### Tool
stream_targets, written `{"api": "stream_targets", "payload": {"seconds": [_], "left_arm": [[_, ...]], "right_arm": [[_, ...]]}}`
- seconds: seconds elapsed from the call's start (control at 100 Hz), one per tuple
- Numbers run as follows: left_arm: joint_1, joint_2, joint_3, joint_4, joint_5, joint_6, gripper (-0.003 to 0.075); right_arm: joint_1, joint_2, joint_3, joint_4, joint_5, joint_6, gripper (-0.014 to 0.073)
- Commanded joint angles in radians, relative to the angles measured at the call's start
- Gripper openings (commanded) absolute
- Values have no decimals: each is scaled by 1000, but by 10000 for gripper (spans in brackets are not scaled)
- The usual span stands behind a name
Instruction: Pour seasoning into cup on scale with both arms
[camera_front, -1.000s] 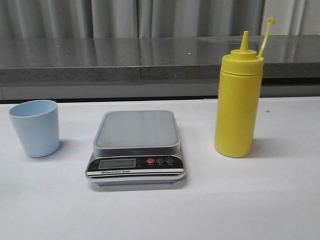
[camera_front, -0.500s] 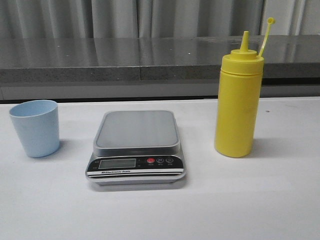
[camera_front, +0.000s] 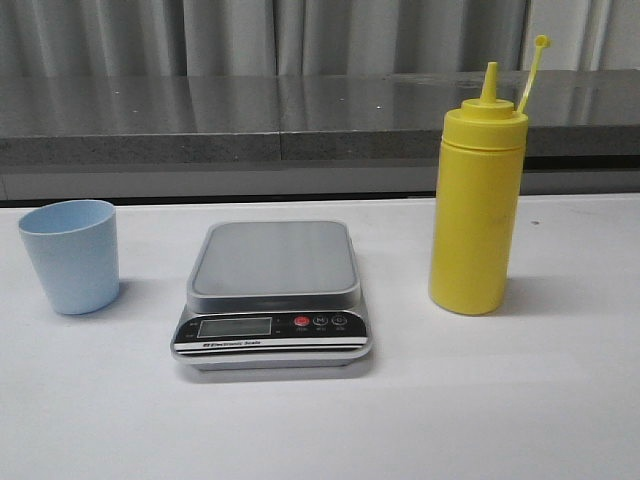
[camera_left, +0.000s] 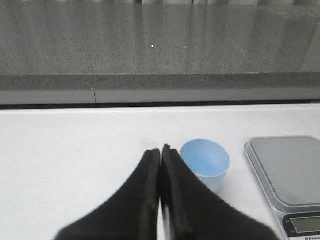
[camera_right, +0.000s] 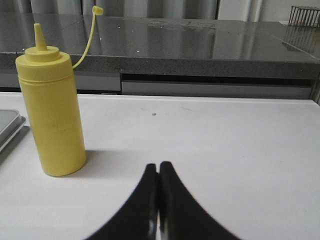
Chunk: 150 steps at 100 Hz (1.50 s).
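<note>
Front view shows 1 cup (camera_front: 69, 256), left of 1 scale (camera_front: 273, 295), its inside bare in the left wrist view; 1 seasoning (camera_front: 477, 200) bottle stands right, uncapped. Left gripper (camera_left: 160, 151) and right gripper (camera_right: 158, 166) are pressed closed, holding nothing.

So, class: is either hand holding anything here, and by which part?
Nothing is held. The left hand and right hand are both shut and empty.
</note>
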Motion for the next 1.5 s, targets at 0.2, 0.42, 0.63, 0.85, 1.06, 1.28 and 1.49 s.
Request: {"api": "stream_targets", "payload": {"seconds": [0.2,0.42,0.63,0.85,1.06,1.28,1.49], "left_arm": [[1,278,-209,-14,62,-1,167],[1,459,-317,-18,70,-1,454],[-65,634,-417,-18,125,30,474],[-121,823,-523,-18,221,30,473],[-121,964,-610,-20,280,30,473],[-121,1067,-667,-20,276,30,473],[-119,1150,-707,-20,279,18,473]], "right_arm": [[-5,-23,-16,-13,-81,3,-39],[-5,-23,-16,-13,-81,3,-39],[-5,-23,-16,-13,-81,3,-39],[-5,-23,-16,-13,-81,3,-39],[-5,-23,-16,-13,-81,3,-39],[-5,-23,-16,-13,-81,3,-39],[-5,-23,-16,-13,-81,3,-39]]}}
